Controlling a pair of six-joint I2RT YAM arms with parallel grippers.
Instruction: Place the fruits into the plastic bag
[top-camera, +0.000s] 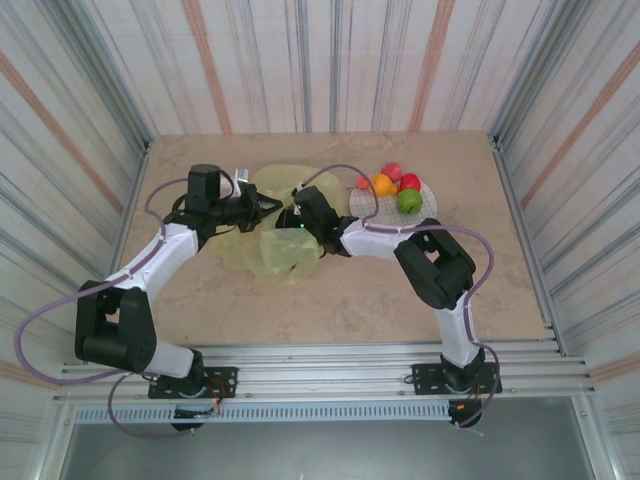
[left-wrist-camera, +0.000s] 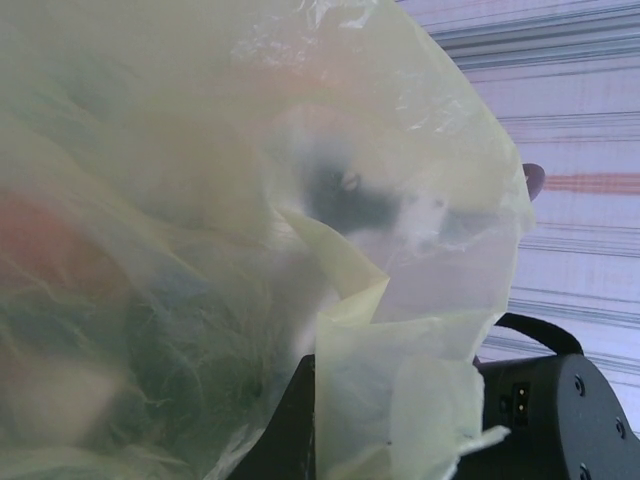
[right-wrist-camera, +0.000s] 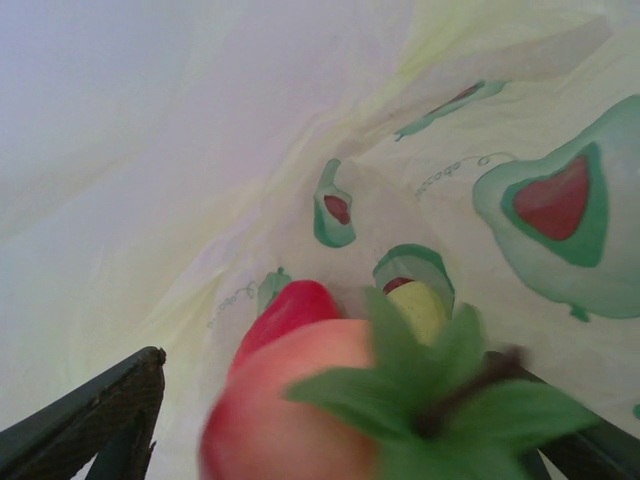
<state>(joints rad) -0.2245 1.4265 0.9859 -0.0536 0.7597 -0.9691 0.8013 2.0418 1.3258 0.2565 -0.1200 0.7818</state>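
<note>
1. Striped walls, tan table (top-camera: 200, 290), and the plastic bag (top-camera: 283, 255) lies crumpled mid-table between the two arms.
2. Left gripper (top-camera: 262, 207) pinches the bag's edge, jaws closed on the film, holding the mouth up.
3. Right gripper (top-camera: 292, 215) is down in that mouth. On its wrist camera the fingers (right-wrist-camera: 100, 420) stand wide, with a leafy red fruit (right-wrist-camera: 290, 410) between them and a gap beside it, so it's not clamped, I'd say.
4. Overhead adds what the next move turns on: five fruits (top-camera: 384, 185) wait on the plate (top-camera: 432, 195), just right of the bag and nearer the right arm.
5. Left wrist camera gives bag film with coloured blurs behind it; I cannot tell what they are.
</note>
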